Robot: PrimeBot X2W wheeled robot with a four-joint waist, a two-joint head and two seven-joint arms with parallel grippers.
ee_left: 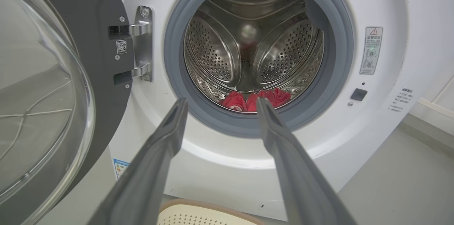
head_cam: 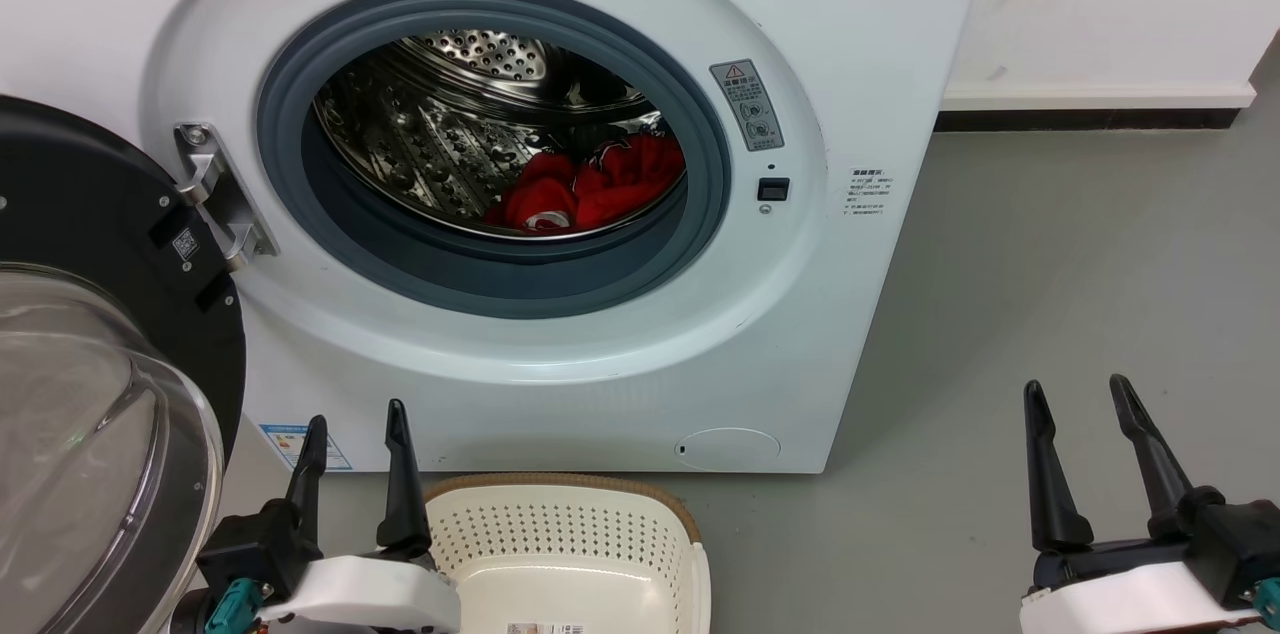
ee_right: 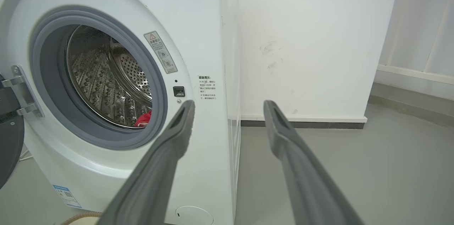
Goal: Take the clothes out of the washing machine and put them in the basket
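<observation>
head view: clothes (head_cam: 600,184) (red) beyond tools (head_cam: 357,412) (head_cam: 1074,382)

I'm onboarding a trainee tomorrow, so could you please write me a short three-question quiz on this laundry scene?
1. True or false: the left gripper and the right gripper are both open, holding nothing.
2. Fill in: the basket stands in front of the ___.
3. Where do the clothes lie? A) in the basket B) in the drum C) in the left gripper

Key: 1 true; 2 washing machine; 3 B.
</observation>
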